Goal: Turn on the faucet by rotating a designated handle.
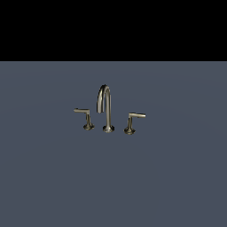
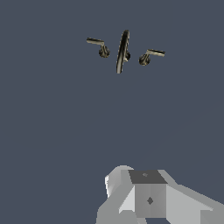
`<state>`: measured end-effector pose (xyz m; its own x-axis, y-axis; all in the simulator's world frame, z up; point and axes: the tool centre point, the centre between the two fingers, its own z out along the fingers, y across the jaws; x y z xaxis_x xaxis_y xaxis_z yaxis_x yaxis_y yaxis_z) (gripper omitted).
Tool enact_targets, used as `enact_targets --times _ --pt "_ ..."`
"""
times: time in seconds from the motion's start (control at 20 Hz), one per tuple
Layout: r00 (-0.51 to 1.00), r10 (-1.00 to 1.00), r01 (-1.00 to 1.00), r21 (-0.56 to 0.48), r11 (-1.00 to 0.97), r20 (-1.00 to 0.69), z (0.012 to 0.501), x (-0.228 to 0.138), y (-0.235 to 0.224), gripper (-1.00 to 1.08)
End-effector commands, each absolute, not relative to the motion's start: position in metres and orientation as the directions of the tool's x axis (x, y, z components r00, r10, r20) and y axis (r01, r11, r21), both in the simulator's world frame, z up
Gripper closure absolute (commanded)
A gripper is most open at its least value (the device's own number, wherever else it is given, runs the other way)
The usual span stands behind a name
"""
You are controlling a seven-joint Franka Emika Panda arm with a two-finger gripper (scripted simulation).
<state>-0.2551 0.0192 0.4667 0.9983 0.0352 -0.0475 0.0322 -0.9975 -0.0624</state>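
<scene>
Simulated scene: featureless grey floor (image 1: 53, 177), black backdrop (image 1: 113, 26)

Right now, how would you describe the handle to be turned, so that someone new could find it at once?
Find the arched spout standing mid-floor. The handle is the short brass lever at the exterior view's right of it. Its thin arm points away from the spout to that right, while the twin on the other side points left.

Faucet (image 1: 106, 111): brass-toned metal, polished, bright glints along the arched spout. Handle (image 1: 134, 120) has the same glossy brass finish, and so does the twin handle (image 1: 84, 117). Floor (image 1: 113, 186): flat slate-blue, matt, smooth, no texture. Robot body (image 2: 148, 197) in the wrist view: matt grey-white, plastic-looking, with a darker grey panel.
</scene>
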Motion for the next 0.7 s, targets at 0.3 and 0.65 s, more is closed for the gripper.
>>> enact_targets --times 0.3,0.65 --pt "0.997 0.065 0.064 -0.049 -0.997 -0.033 0.4686 -0.2514 0.0222 1.08" --pt "0.996 0.091 0.09 -0.036 -0.995 -0.024 0.4706 -0.2514 0.0241 1.08"
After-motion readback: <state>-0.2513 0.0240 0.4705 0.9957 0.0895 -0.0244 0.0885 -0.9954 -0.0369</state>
